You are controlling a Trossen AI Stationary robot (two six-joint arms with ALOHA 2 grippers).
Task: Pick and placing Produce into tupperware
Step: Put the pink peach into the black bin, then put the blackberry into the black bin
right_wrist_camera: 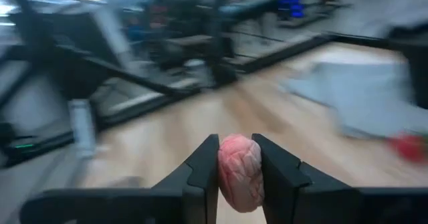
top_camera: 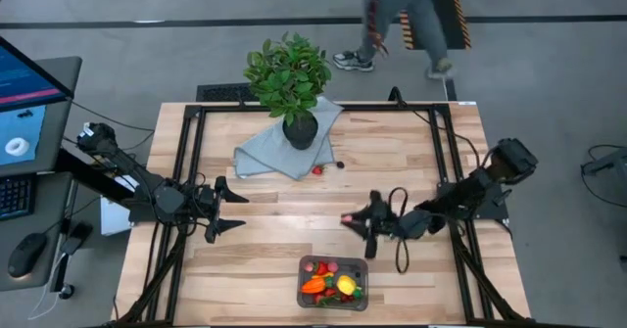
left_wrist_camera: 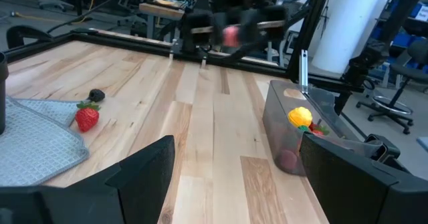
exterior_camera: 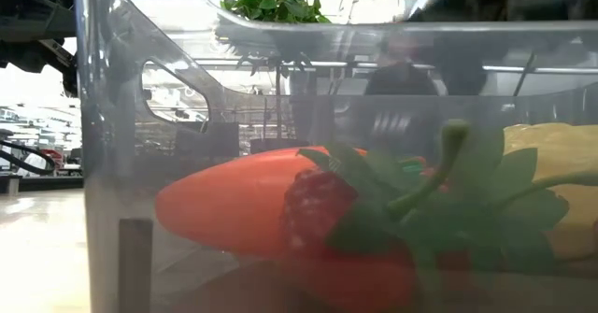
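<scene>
The worktop [top_camera: 411, 162] carries the tupperware [top_camera: 333, 282] at its near edge, already holding a carrot [top_camera: 313, 285] and lemon [top_camera: 345, 286]. The left gripper [top_camera: 227, 210] waits, fingers apart, left of centre. The right gripper [right_wrist_camera: 239, 164] hangs above mid-worktop, fingers clamped on a pink berry [right_wrist_camera: 239, 170], likely for carrying to the tupperware.

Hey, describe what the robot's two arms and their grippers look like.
Both arms are dark, nearly black, jointed segments. The left arm carries white patches near its shoulder. The right arm has a black cable looping beside its wrist. Each ends in a gripper with two flat, angular black fingers: the left gripper and the right gripper.
</scene>
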